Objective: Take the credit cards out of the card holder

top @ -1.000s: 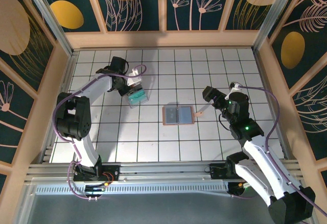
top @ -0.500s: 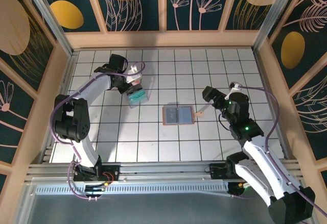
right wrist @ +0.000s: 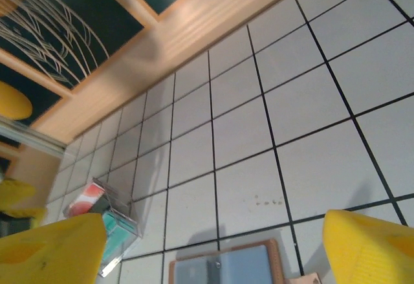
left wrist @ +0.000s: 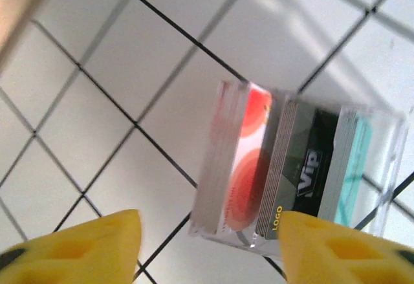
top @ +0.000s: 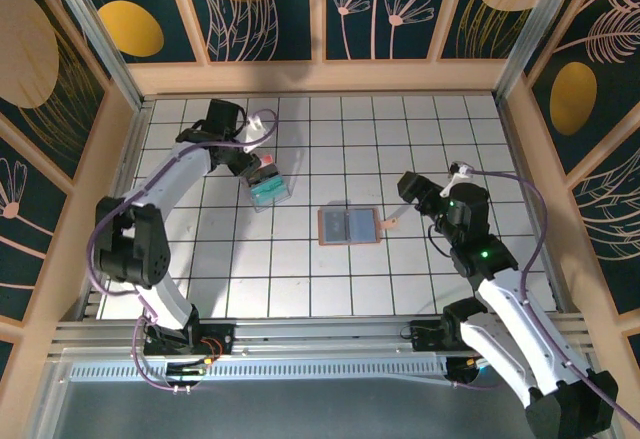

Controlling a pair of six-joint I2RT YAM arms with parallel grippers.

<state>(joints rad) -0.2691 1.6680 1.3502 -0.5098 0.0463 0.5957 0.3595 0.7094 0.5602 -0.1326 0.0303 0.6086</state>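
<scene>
White gridded table (top: 300, 279): we see our left pincer (top: 257, 155) has eased back from the clear box (top: 268, 191), wide open and empty, so the red-orange credit card (left wrist: 249, 148) inside seems delivered. The card holder (top: 349, 226) lies open mid-table, near our right pincer (top: 405, 186), likewise open, holding nothing.

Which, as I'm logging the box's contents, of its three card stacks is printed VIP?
The middle stack, black with white VIP lettering, between the red-and-white stack and the teal stack in the clear box.
</scene>
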